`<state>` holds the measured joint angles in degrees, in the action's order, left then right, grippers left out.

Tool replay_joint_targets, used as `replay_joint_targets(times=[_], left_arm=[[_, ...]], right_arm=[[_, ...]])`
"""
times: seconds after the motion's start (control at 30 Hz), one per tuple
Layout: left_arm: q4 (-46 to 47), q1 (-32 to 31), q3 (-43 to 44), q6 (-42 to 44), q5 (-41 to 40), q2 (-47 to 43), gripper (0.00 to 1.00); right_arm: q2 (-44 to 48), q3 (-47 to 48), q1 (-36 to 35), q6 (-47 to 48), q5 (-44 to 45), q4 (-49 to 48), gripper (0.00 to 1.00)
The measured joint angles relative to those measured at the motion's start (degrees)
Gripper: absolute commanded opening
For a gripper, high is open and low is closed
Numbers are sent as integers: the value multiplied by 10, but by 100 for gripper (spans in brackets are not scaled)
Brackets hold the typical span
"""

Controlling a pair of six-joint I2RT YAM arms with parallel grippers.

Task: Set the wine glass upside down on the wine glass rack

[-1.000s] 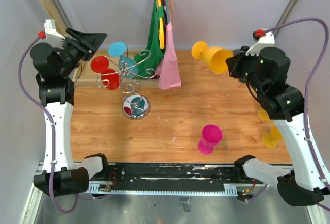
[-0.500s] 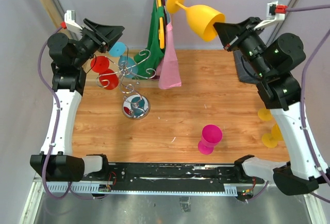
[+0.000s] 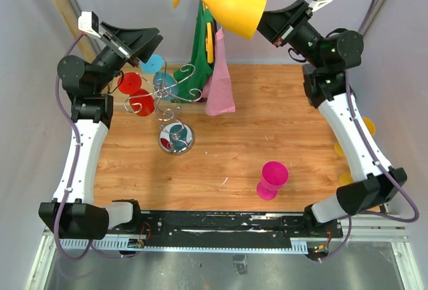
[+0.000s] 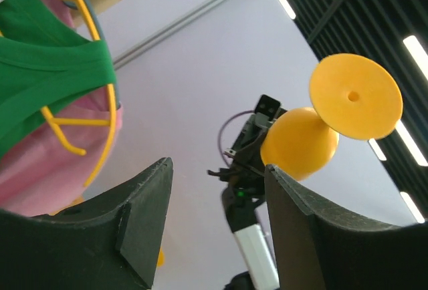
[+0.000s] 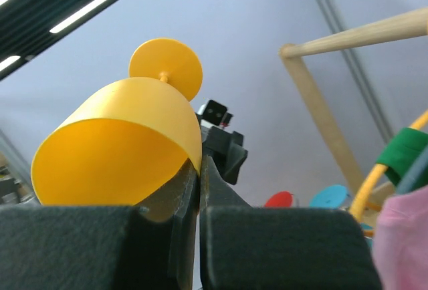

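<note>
One yellow plastic wine glass (image 3: 235, 11) hangs high in the air on its side, round foot to the left and mouth towards the right gripper (image 3: 262, 24). It is well above the wooden table (image 3: 267, 123) and well apart from the chrome wire rack (image 3: 175, 96) with its twisted stem and mirror base. The right gripper's fingers (image 5: 287, 250) are pressed together on a single wall of the rim, so the whole glass hangs off a thin pinch. I judge it could pivot or slip out during the turn to upside down, and a drop from up there would likely send it bouncing off the table. A green garment (image 3: 198, 49) and a pink garment (image 3: 219, 83) hang just beside the rack on the glass's side, and a low swing could snag them. A red plastic glass (image 3: 139, 99) and a blue plastic glass (image 3: 154, 65) already occupy hooks, so the incoming foot may knock them. The left gripper (image 4: 215, 170), spread wide and empty, sits close by the rack and could block the path
</note>
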<state>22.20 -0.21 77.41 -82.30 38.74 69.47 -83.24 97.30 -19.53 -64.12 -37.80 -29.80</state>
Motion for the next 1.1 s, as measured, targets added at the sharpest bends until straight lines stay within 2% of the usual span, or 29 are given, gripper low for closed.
replay_joint_targets(times=[0.23, 0.43, 0.73, 1.0, 1.1], left_arm=[[96, -6, -6, -96, 1, 0, 63], [189, -35, -6, -184, -6, 6, 63], [318, -66, -3, -307, -23, 40, 62], [352, -91, 24, -355, -26, 55, 60], [361, -101, 32, -364, -27, 55, 56]], right_arm=[[-98, 38, 0, -188, -60, -213, 1], [-160, 75, 0, -290, -88, -320, 1], [-187, 103, -7, -357, -107, -402, 1], [-206, 108, -33, -369, -124, -428, 1], [-214, 108, -39, -370, -128, -430, 1]])
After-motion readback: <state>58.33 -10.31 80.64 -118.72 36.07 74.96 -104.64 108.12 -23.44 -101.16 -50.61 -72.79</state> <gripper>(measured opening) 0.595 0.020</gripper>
